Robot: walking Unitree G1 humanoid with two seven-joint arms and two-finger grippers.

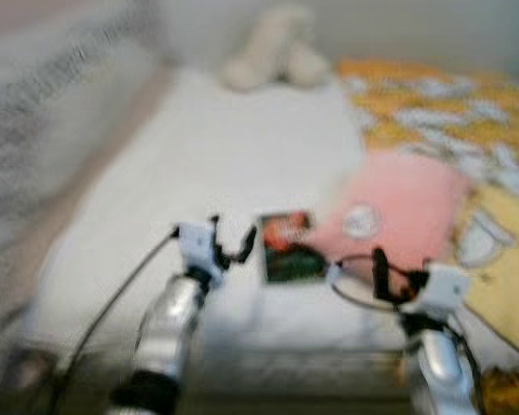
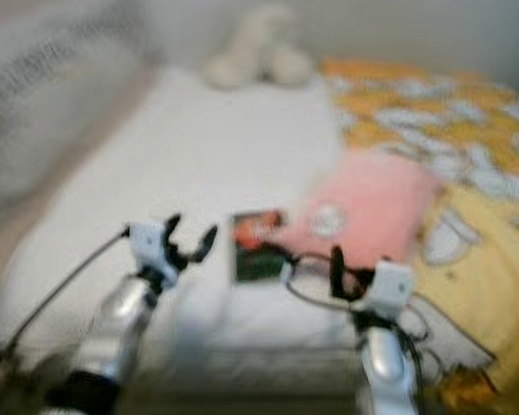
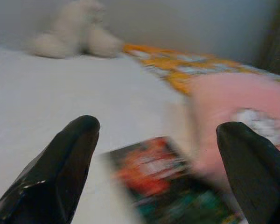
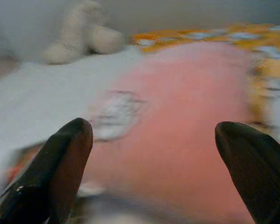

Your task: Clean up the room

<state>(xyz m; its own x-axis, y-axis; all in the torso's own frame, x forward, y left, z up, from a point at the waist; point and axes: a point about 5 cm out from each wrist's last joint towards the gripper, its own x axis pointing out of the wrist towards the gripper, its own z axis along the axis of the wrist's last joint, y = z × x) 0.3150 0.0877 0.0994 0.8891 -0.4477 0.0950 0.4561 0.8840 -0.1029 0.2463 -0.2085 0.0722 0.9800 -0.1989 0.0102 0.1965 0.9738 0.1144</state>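
All views are blurred. A red and green book (image 1: 287, 246) lies flat on the white bed sheet (image 1: 199, 156), near the bed's front edge. Touching its right side is a pink pillow (image 1: 398, 212) with a white patch. My left gripper (image 1: 232, 233) is open, just left of the book and above the sheet; in the left wrist view the book (image 3: 168, 182) lies ahead of the spread fingers (image 3: 70, 158). My right gripper (image 1: 396, 275) is open at the pillow's near edge, and the pillow (image 4: 186, 116) sits straight ahead between its fingers (image 4: 65, 158).
A cream neck pillow (image 1: 272, 47) lies at the far end of the bed. An orange and yellow patterned blanket (image 1: 467, 112) covers the right side. A grey patterned surface (image 1: 43, 104) runs along the left. A black cable (image 1: 355, 294) loops near my right gripper.
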